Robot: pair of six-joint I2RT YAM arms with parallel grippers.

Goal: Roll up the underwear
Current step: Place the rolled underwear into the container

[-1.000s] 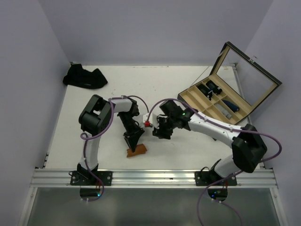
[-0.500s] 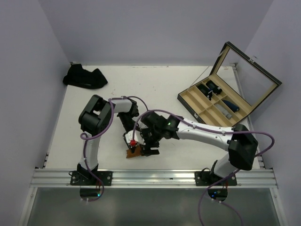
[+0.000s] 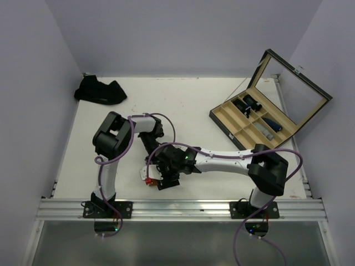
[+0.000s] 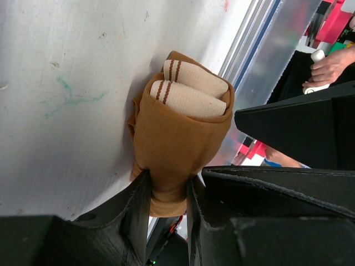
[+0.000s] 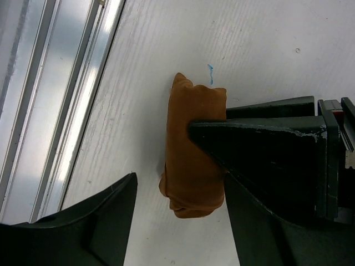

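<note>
The rust-orange underwear (image 4: pixel 177 133) lies rolled on the white table near its front rail, two cream waistband ends showing at its far end. My left gripper (image 4: pixel 166 195) is shut on the roll's near end, both fingers pressing into the cloth. The right gripper (image 5: pixel 162 154) is open and straddles the same roll (image 5: pixel 194 152); one finger lies against its side and the other stands clear of it. From above, only a sliver of the underwear (image 3: pixel 148 180) shows beneath the two grippers, left (image 3: pixel 152 167) and right (image 3: pixel 165 178).
A heap of dark underwear (image 3: pixel 100 90) sits at the back left corner. An open wooden compartment box (image 3: pixel 252 123) with a raised glass lid stands at the right, dark rolls in its cells. The aluminium rail (image 3: pixel 183 209) runs along the front edge.
The right arm swung left and toward the front edge, bringing its gripper over the orange roll. The left gripper kept its hold and barely moved.
</note>
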